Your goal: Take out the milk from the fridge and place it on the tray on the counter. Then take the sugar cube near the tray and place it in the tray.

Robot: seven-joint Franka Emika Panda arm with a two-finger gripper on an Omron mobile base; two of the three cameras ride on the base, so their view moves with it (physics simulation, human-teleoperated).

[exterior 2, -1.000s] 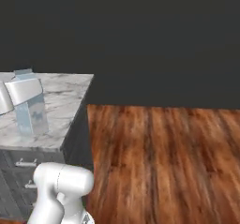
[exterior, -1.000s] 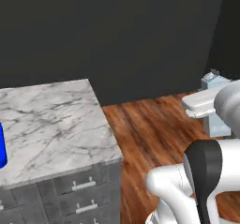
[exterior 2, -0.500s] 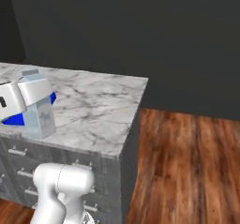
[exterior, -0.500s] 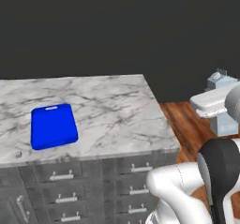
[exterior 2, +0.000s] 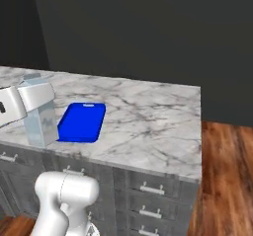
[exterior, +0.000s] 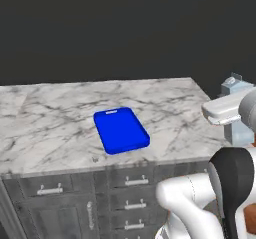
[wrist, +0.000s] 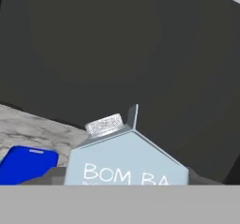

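step: carrying pale blue gabled milk carton (exterior 2: 41, 119) to counter | pincer (wrist: 126, 181) clamped on carton | next: lower onto flat bright blue tray (exterior: 121, 130), release

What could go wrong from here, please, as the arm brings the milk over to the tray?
The milk hangs in the jaws off the counter's edge, not yet over the tray; a slip would probably drop it to the floor. The tall carton could tip on the tray's low rim. The tiny sugar cube near the front edge might get knocked off.
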